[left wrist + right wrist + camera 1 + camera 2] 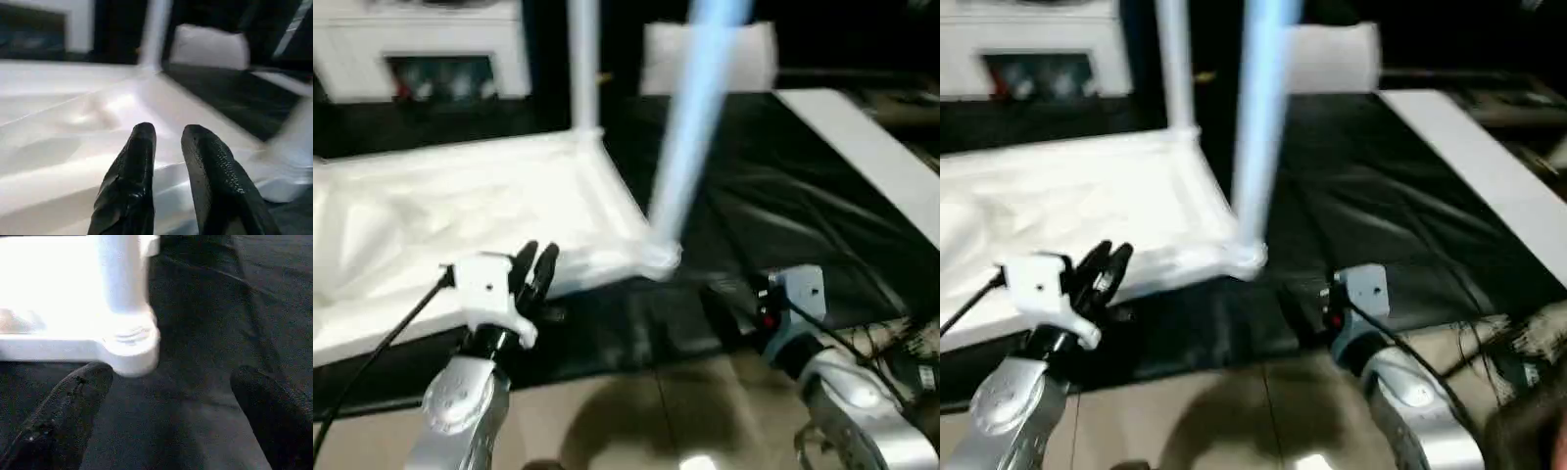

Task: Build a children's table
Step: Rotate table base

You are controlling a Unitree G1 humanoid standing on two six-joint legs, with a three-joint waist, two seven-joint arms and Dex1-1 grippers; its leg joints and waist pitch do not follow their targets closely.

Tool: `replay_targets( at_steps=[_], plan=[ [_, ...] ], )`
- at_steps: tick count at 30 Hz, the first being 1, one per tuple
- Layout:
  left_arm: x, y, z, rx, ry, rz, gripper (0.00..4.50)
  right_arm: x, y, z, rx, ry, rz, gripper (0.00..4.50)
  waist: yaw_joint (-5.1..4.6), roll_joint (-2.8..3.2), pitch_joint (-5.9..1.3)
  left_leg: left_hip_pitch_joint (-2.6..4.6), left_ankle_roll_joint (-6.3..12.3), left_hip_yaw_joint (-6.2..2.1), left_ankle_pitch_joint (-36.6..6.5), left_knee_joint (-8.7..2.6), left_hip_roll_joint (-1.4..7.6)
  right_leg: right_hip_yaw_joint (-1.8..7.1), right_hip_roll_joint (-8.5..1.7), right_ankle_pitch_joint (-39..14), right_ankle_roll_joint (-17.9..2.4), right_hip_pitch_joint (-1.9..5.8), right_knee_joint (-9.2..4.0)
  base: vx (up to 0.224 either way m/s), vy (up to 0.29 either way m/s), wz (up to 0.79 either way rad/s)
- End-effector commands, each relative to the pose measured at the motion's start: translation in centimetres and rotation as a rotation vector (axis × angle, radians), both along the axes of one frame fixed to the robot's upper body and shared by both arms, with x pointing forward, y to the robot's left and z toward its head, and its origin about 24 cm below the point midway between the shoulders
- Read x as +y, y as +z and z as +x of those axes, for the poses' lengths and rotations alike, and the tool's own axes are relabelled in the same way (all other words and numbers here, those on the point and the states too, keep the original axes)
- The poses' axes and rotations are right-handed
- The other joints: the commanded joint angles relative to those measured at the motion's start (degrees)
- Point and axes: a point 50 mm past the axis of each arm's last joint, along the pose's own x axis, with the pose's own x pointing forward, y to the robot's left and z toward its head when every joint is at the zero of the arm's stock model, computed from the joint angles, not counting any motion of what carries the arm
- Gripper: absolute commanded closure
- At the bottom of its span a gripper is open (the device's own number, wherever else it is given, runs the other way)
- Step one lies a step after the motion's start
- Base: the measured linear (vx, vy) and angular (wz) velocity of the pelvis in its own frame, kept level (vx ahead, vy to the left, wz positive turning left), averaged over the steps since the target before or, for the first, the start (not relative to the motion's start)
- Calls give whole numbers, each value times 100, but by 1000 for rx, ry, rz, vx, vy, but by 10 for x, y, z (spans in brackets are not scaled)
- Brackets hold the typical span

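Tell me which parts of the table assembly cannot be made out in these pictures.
- Tops of both standing legs, the near leg and the far leg: cut off by the head views' upper edge.
- Tabletop ribs: blurred out.
- Tabletop's left corners: cut off by the left edge.

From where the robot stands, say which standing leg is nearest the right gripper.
The near-corner leg, rising from the socket at the tabletop's front corner, just ahead of the right gripper. The other leg stands at the far corner.

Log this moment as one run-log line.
tabletop: upside down | legs: near-corner leg, far-corner leg socketed | left pincer: nearly closed, empty | right pincer: open, empty
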Motion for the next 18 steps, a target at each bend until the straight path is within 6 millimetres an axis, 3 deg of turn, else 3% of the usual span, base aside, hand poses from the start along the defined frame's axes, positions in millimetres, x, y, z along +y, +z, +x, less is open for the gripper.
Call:
replay_targets(
  at_steps=[1,2,3,4,5,6,7,8,9,10,11,12,13,14,15,16,17,18],
  plan=[
    [-1,3,-4,-3,5,13,338,-6,1,-4,-12,-20,-4,0,-270,185,-322,918,3345,-842,1964,-477,221,47,312,-1079,-345,-499,535,243,41,59],
    [-1,3,-6,-1,4,13,338,-10,-1,-5,-4,-67,47,0,-295,60,-357,1205,3236,-968,2718,-399,965,530,-21,-1040,-175,-1024,957,251,-13,53],
    [-1,3,-7,-7,10,-2,338,-13,-2,-6,4,-101,68,0,-234,95,-241,976,3078,-816,2973,-403,933,654,-88,-702,-30,-1107,1073,251,-13,53],
    [-1,3,-7,-7,10,-2,338,-13,-2,-6,4,-101,68,0,-195,-9,-264,825,2951,-640,4021,-440,863,869,-218,118,208,-1250,1085,165,-5,25],
    [-1,4,-9,-11,8,-10,338,-17,-4,-9,9,-124,59,0,-192,-213,-291,551,2505,-272,4159,-322,437,1130,-340,1355,126,-1157,628,99,-15,0],
    [-1,4,-9,-11,7,-10,338,-17,-4,-9,9,-124,58,0,-166,-349,-275,360,2076,2,3434,-161,61,1296,-404,1857,181,-953,236,99,-15,0],
    [-2,3,-10,-6,-9,-11,338,-18,-5,-12,10,-139,64,0,-39,-448,-265,49,1414,185,1764,108,-391,1744,-699,2244,447,-482,118,0,0,0],
    [-2,3,-10,-6,-14,-13,338,-18,-6,-14,13,-154,76,0,-42,-481,-268,-62,1053,122,1261,88,-226,1822,-937,2789,196,-341,87,0,0,0],
    [-2,3,-10,-5,-15,-13,338,-18,-6,-15,15,-161,83,0,-73,-488,-284,-80,404,119,1427,-145,-100,1457,-740,4132,2,-255,318,15,-50,2],
    [-3,4,-10,-11,-34,-31,338,-18,-6,-16,17,-170,91,0,-100,-354,-266,-27,9,166,1438,-276,-81,1327,-451,4410,-211,-299,336,0,0,0],
    [-5,4,-10,-13,-52,-47,320,-18,-7,-16,16,-175,95,0,-151,-303,-265,65,-32,163,1270,-361,7,1249,-333,3700,-430,-352,289,0,0,0],
    [-6,3,-9,-2,-71,-61,320,-18,-7,-17,13,-174,95,0,-181,-175,-237,68,-77,119,1163,-418,95,1208,-329,3054,-612,-383,288,0,0,0],
    [-7,1,-9,19,-109,-54,320,-17,-6,-16,9,-173,93,0,-230,-104,-165,96,-112,78,437,-506,263,1141,-341,1420,-914,-464,173,-77,-9,-3],
    [-9,0,-8,32,-144,-34,320,-17,-6,-15,2,-170,96,0,-251,-127,-129,120,-76,104,-80,-545,292,1143,-350,671,-979,-479,117,-102,7,-3],
    [-14,-3,-4,53,-239,9,320,-16,-3,-14,-15,-141,107,0,-285,-130,-48,187,2,152,-1351,-606,330,1170,-386,-1251,-968,-587,-65,-156,6,4],
    [-14,-3,-4,54,-244,11,320,-16,-3,-14,-16,-140,108,0,-285,-130,-48,187,2,152,-1351,-606,330,1170,-386,-1251,-968,-587,-65,-108,8,8],
    [-17,-4,-2,63,-283,26,320,-16,-1,-13,-30,-124,88,0,-324,-150,10,208,-33,201,-1878,-617,316,1189,-423,-2508,-741,-692,-184,-102,0,9],
    [-20,-6,3,79,-331,52,320,-15,0,-11,-46,-86,66,0,-331,-157,11,218,-68,210,-1946,-609,314,1189,-427,-2773,-649,-717,-208,0,0,0]
  ],
)
